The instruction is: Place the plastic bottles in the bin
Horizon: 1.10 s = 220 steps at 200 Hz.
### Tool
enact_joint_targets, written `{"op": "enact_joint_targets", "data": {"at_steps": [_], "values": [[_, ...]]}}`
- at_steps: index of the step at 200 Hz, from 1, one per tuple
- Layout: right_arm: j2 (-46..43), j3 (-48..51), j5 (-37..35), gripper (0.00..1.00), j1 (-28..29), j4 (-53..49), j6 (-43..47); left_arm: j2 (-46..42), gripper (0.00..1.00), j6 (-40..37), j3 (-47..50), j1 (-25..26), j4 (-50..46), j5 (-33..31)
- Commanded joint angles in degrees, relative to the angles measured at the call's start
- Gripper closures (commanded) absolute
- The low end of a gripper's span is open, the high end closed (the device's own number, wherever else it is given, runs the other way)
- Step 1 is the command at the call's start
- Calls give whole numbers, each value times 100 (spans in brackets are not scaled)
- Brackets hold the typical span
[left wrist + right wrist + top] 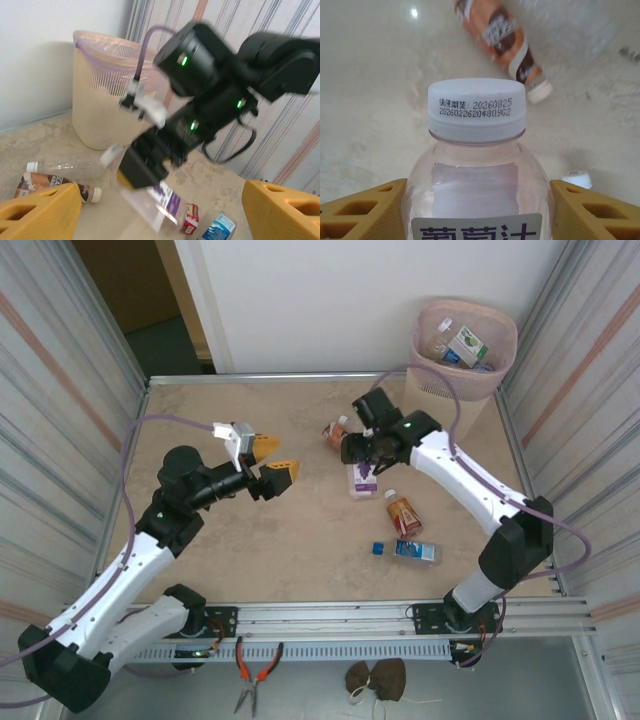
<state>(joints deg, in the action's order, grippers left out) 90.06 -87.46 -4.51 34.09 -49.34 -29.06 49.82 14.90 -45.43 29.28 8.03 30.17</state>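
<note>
— Bottles on the table (250, 560)?
— Four: one brown bottle (337, 432), one clear bottle (65, 167), one orange bottle (403, 513), one blue bottle (410, 551).
— And the rest?
— One bin (455, 380), two arms (140, 560) (470, 480), one pliers (255, 670).

Beige mottled table (250, 550). Bin (450, 388) in far right corner. Right of centre lie a brown-labelled bottle (337, 432), orange bottle (403, 513) and, nearest the near edge, a blue-labelled bottle (410, 551).
</note>
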Motion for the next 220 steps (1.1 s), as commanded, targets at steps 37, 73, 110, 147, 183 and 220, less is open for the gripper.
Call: {"op": "enact_joint_targets", "data": {"at_steps": [37,73,110,147,183,220], "values": [[-704,-702,409,38,-1242,578,220,-271,16,-351,60,25,-213,-188],[-889,-965,449,38,-2049,1274,76,-230,16,-362,-33,22,-256,-196],[-874,-1012,214,41,-2630,2489,-380,-79,16,-448,-249,14,-414,-190],[-367,-1543,-484,43,-2832,3244,197,-40,16,-439,-390,21,-470,-201],[270,-2123,-281,44,-3192,3944,1441,-126,16,-477,-432,10,-643,-288],[1321,-3528,-336,45,-3616,3350,1945,-176,16,-461,-362,17,-668,-422]]}}
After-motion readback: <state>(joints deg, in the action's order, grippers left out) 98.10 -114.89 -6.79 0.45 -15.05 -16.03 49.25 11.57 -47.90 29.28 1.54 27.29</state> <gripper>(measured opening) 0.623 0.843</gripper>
